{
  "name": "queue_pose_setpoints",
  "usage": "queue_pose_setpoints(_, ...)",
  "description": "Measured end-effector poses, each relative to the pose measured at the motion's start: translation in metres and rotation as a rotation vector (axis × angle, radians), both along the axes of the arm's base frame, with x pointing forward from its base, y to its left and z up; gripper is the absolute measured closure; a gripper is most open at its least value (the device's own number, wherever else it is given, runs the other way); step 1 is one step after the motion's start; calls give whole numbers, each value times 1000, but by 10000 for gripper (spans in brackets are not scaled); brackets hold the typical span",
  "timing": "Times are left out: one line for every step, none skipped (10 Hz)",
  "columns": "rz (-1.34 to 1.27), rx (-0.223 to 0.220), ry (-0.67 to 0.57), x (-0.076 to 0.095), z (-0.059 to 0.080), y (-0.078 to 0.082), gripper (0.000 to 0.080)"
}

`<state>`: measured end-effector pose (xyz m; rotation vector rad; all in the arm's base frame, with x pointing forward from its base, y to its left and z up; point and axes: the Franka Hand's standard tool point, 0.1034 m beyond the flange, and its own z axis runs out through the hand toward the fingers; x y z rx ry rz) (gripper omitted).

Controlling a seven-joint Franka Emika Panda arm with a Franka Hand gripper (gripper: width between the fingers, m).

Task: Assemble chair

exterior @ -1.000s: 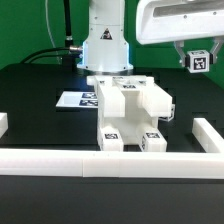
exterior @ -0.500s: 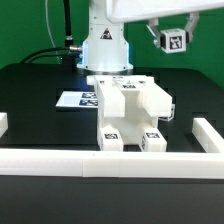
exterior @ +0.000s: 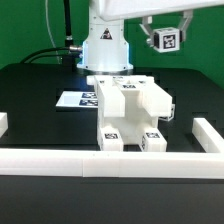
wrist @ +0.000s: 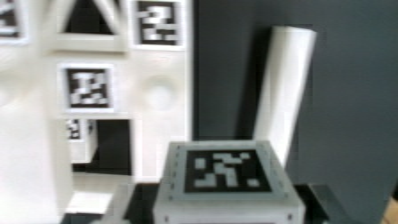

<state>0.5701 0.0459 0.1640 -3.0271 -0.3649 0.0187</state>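
Observation:
The chair (exterior: pixel 130 112) stands mid-table as one blocky white body with tagged feet toward the front rail. High above it, toward the exterior view's right, my gripper (exterior: pixel 166 34) is shut on a small white tagged block (exterior: pixel 166 41), clear of the chair. In the wrist view the same block (wrist: pixel 221 172) sits between my dark fingers (wrist: pixel 347 204), its tag facing the camera. The chair's tagged panels (wrist: pixel 89 90) fill the area beside and below it.
The marker board (exterior: pixel 74 100) lies flat behind the chair at the exterior view's left. A long white border rail (exterior: pixel 110 160) runs along the front, with short rails at both sides (exterior: pixel 206 131). A plain white rail (wrist: pixel 285 80) shows beyond the block.
The gripper carried the tagged block toward the exterior view's left and a little upward. In the last half second it has moved a little further the same way. The chair has not moved.

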Motion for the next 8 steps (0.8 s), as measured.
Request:
queue_pose_setpoints(57, -40, -38, -1, -4, -3, 530)
queue_pose_setpoints(71, -47, -64, -8, -13, -3, 530)
queue_pose_setpoints(64, -44, -52, -10, -14, -4, 530)
queue_pose_setpoints(64, -44, -53, -9, -14, -4, 530)
queue_pose_setpoints(64, -45, -52, -10, -15, -4, 530)
queue_pose_setpoints(53, -47, -71, -10, -21, -1, 530)
queue_pose_setpoints(52, -48, -71, -13, -27, 3, 530)
queue_pose_setpoints(55, -51, -71, -11, -30, 4, 530)
